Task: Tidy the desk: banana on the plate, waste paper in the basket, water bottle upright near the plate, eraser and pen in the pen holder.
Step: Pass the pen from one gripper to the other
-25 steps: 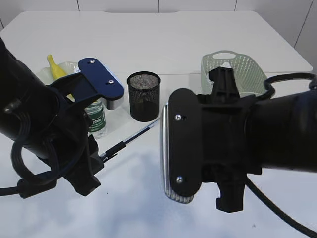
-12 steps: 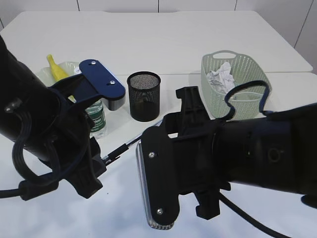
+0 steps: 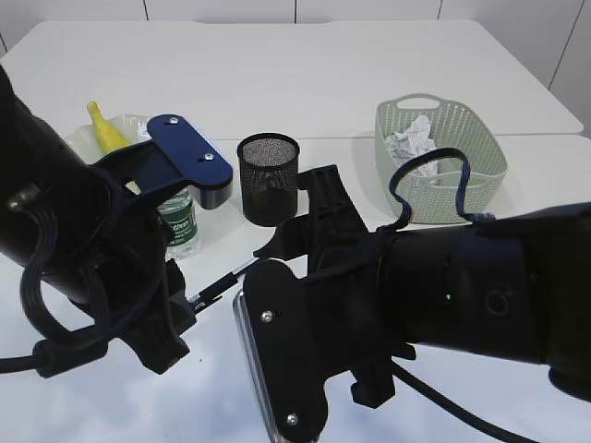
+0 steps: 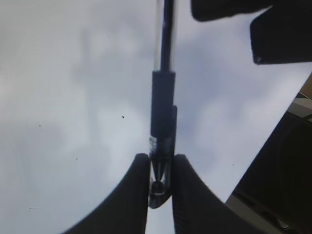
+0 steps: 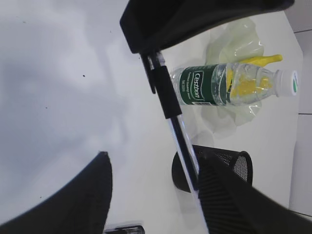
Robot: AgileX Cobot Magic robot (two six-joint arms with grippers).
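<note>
My left gripper point(image 4: 161, 181) is shut on the butt end of a black pen point(image 4: 162, 112), which it holds well above the white table; in the exterior view this gripper point(image 3: 189, 301) is at the left, with the pen point(image 3: 226, 277) pointing toward the black mesh pen holder point(image 3: 269, 180). My right gripper point(image 5: 151, 195) stands open, and the pen point(image 5: 173, 109) crosses its gap close to the right finger point(image 5: 229, 195). The banana point(image 3: 104, 126) lies on the plate point(image 3: 81, 141). The water bottle point(image 3: 180, 221) stands upright beside it. Waste paper point(image 3: 411, 143) is in the basket point(image 3: 462, 189). The eraser is out of view.
My right arm point(image 3: 443, 295) fills the front of the exterior view and hides much of the near table. The left arm point(image 3: 74, 240) blocks the left side. The pen holder point(image 5: 229, 165) sits just past the right finger.
The right arm has swung left and forward, bringing its open fingers around the pen's far part and uncovering the basket. The left gripper keeps its hold on the pen, barely moving.
</note>
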